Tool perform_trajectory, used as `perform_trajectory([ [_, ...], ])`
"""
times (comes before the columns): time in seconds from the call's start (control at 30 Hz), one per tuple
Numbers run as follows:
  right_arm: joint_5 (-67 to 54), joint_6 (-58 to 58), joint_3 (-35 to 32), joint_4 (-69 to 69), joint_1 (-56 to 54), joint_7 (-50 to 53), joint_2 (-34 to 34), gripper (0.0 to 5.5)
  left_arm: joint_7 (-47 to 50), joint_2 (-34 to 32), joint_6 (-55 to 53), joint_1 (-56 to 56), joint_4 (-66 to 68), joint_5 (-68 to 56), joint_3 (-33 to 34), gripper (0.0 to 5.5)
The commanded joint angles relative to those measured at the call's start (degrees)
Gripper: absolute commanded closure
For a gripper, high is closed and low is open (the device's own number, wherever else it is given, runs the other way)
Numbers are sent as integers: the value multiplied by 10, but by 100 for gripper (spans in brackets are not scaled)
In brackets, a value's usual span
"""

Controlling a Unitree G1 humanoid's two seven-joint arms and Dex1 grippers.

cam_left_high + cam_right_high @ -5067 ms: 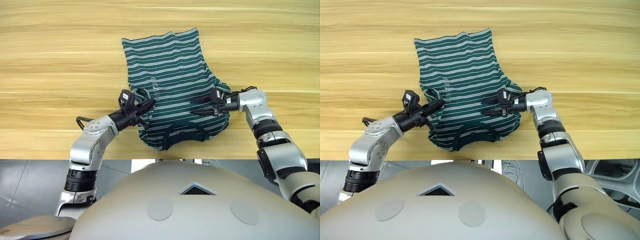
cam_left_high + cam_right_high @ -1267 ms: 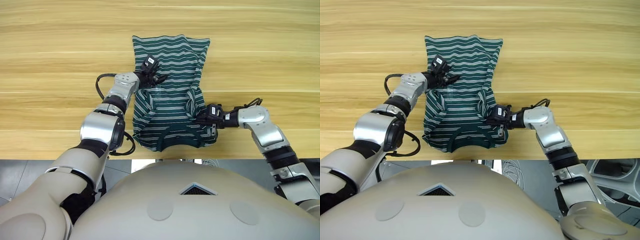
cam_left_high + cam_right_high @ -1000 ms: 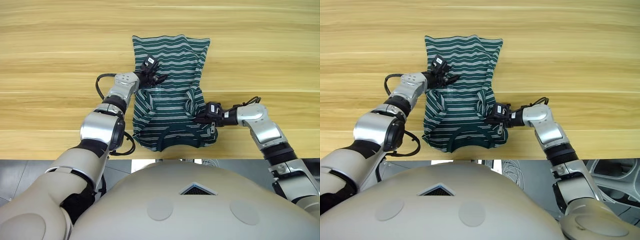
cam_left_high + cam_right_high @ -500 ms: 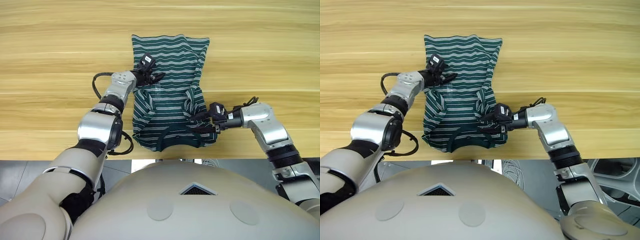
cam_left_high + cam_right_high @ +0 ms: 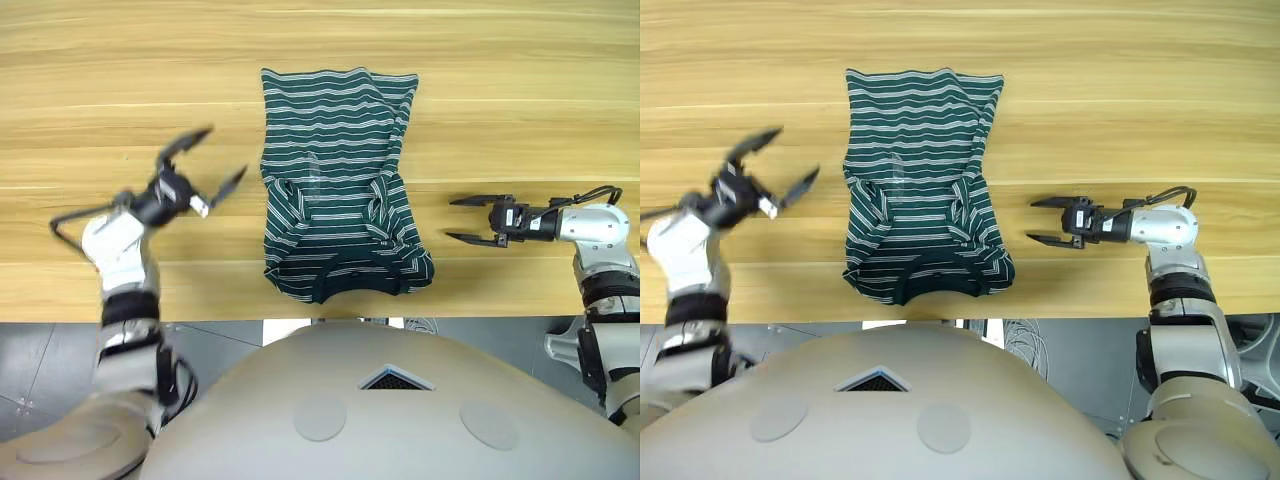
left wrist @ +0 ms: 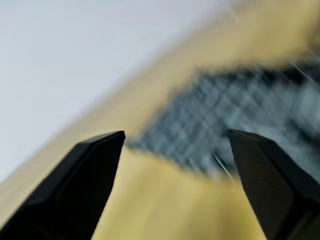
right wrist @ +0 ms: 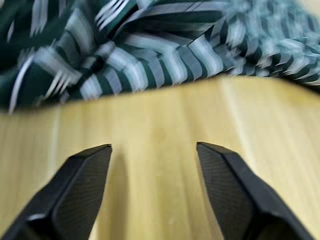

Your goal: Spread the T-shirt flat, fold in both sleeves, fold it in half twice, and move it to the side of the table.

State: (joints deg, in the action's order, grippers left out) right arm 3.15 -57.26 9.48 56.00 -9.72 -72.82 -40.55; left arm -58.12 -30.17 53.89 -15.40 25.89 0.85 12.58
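The dark green T-shirt [image 5: 335, 170] with white stripes lies lengthwise on the wooden table [image 5: 520, 110], both sleeves folded in over the body and the collar toward the near edge. My left gripper [image 5: 208, 166] hovers open to the left of the shirt, clear of the cloth. On the shirt's other side my right gripper [image 5: 458, 219] stands open just above the table, a short gap from the folded sleeve. In the right wrist view the striped cloth [image 7: 150, 55] lies beyond the open fingers [image 7: 80, 190]. The left wrist view has the shirt [image 6: 235, 125] blurred ahead of the spread fingers [image 6: 80, 190].
Bare wood stretches to both sides and beyond the shirt. The table's near edge [image 5: 200, 318] runs just below the collar, with grey floor beyond it.
Both grippers have let go of the shirt and drawn outward, the left far to the left, the right to the right. The sleeves stay folded in.
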Motion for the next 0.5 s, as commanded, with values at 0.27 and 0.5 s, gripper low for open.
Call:
perform_trajectory([
  [0.27,-1,-96,93,30,-47,-72,18,198,167,-88,146,-64,30,274,-91,131],
  [0.5,22,-99,116,3,-48,-23,42,150,246,-111,138,-12,38,354,-171,131],
])
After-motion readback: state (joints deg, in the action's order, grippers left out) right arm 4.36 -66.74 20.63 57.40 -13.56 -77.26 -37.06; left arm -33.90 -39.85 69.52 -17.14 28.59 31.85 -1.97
